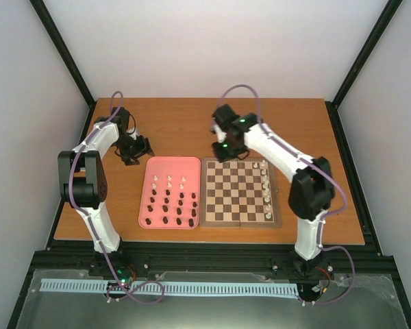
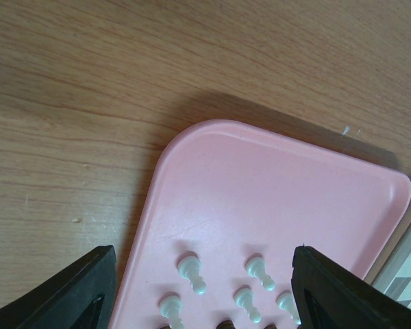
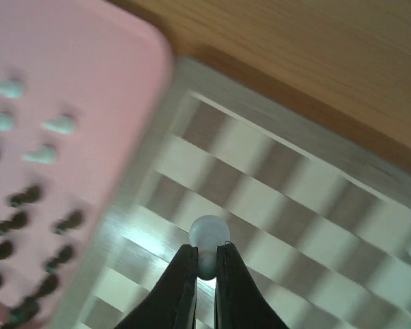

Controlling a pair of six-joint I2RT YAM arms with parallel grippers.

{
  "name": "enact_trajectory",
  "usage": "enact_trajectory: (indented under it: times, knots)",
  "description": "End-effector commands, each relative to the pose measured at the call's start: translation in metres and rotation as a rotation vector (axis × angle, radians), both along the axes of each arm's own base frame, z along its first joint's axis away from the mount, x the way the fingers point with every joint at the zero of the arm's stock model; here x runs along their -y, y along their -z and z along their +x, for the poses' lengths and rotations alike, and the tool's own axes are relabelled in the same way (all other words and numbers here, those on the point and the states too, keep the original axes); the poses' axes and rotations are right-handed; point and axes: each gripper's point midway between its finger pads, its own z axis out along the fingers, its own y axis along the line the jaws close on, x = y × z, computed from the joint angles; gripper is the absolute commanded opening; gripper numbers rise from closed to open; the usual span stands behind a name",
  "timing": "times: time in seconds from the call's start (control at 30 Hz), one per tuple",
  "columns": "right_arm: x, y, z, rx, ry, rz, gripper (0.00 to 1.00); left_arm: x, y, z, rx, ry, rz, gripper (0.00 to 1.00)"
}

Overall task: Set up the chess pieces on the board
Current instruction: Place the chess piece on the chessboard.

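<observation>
Wooden tabletop (image 1: 192, 123) | right gripper (image 3: 205, 264) clamped on a white piece (image 3: 209, 233) above the board (image 1: 238, 223), far-left corner | left gripper (image 2: 204, 274) spread beside pink tray (image 2: 260, 178) | step: placement, likely; next: set it upright on a free square in the second column from the right.

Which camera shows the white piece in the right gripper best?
Right wrist: the piece sits close up, pinched between the right gripper's fingertips over the board, though blurred. From the top, the gripper hides it. Left wrist misses it, showing the tray.
</observation>
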Motion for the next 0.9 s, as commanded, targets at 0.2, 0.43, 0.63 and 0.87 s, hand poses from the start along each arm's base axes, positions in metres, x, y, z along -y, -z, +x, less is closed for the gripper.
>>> enact_trajectory:
  times: [0.2,0.43,0.63,0.87]
  knots:
    - [0.141,0.04,0.002,-0.08,0.345,-0.118,0.03,0.003,-0.005,0.003,0.018,0.017,-0.01,0.79]
    - [0.157,0.061,0.004,-0.102,0.362,-0.171,0.03,0.001,-0.005,0.003,0.018,0.018,0.001,0.79]
    - [0.17,0.073,0.007,-0.117,0.376,-0.213,0.03,0.002,-0.003,0.004,0.012,0.02,-0.001,0.79]
    - [0.176,0.081,0.008,-0.131,0.382,-0.229,0.03,0.002,-0.002,0.005,0.008,0.021,0.001,0.79]
